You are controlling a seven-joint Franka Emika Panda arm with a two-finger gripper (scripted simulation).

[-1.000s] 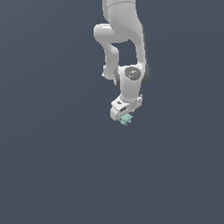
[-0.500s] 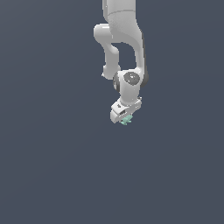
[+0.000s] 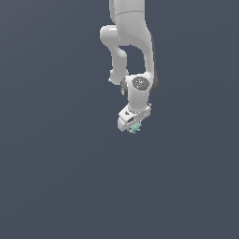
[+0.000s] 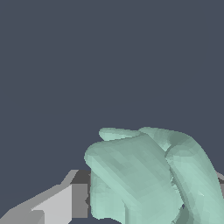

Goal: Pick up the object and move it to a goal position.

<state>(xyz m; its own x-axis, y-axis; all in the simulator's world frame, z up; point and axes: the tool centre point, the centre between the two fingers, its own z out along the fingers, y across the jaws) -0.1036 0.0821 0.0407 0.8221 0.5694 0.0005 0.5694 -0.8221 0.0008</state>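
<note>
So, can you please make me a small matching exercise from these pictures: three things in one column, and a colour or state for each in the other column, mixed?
Things:
1. claw
2. mint-green object
3. background

Colour or state:
A. plain dark grey-blue
B. white, at the arm's lower end
C. pale green, lumpy, held at the claw

Pairs: 1-B, 2-C, 3-A

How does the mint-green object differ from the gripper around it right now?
Colour: the object is pale mint-green; the gripper is white and grey. Size: the object is far smaller in the exterior view. Shape: the object is irregular with rounded lobes; the gripper is blocky and flat-faced. Both sit together at the arm's tip.
</note>
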